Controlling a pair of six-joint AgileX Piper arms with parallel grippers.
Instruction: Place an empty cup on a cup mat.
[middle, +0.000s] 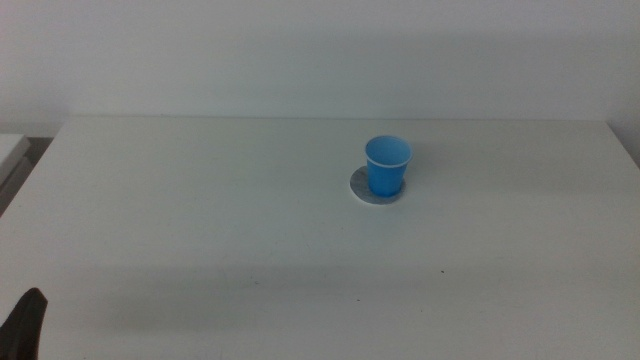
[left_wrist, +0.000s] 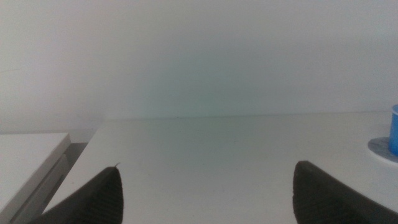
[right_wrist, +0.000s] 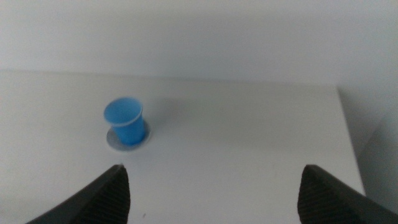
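Observation:
The blue cup (middle: 387, 166) stands upright on the grey round cup mat (middle: 359, 189), right of the middle of the white table (middle: 200, 200). It looks empty. No gripper touches it. My left gripper (middle: 25, 325) shows only as a dark tip at the bottom left corner, far from the cup. In the left wrist view its jaws (left_wrist: 208, 167) are wide apart and empty, with the cup (left_wrist: 394, 129) and mat (left_wrist: 379, 148) at the picture's edge. My right gripper (right_wrist: 214, 168) is open and empty, well back from the cup (right_wrist: 124, 121) and mat (right_wrist: 112, 142).
A white ledge or box (middle: 10, 150) stands off the table's left edge and also shows in the left wrist view (left_wrist: 31, 155). A plain white wall rises behind the table. The table's right edge (right_wrist: 348, 137) shows in the right wrist view.

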